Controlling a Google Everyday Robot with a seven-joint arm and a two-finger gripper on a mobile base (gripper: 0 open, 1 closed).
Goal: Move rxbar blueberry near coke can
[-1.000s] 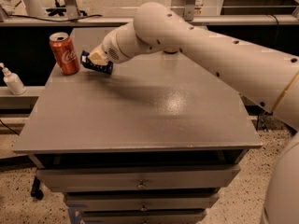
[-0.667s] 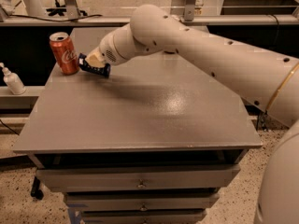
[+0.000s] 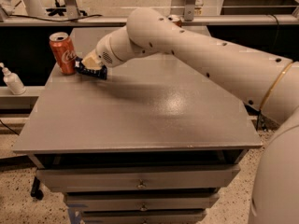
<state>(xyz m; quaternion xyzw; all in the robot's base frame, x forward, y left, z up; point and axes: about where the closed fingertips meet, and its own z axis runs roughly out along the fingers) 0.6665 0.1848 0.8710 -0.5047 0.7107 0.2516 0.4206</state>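
Observation:
The coke can point(image 3: 63, 52) stands upright at the far left of the grey table point(image 3: 140, 115). My gripper point(image 3: 89, 66) is just right of the can, low over the table, at the end of the white arm point(image 3: 196, 55) that reaches in from the right. It is opening to let go of the rxbar blueberry point(image 3: 92, 72), a dark navy bar whose edge shows under the fingers, close to or on the tabletop and nearly touching the can's base.
A white pump bottle point(image 3: 11, 80) stands on a lower shelf left of the table. Drawers point(image 3: 140, 183) sit under the tabletop. A metal rail and chair legs lie behind the table. Another can top point(image 3: 175, 18) peeks behind the arm.
My gripper with the bar has moved left and slightly down, closer to the coke can. The can has not moved.

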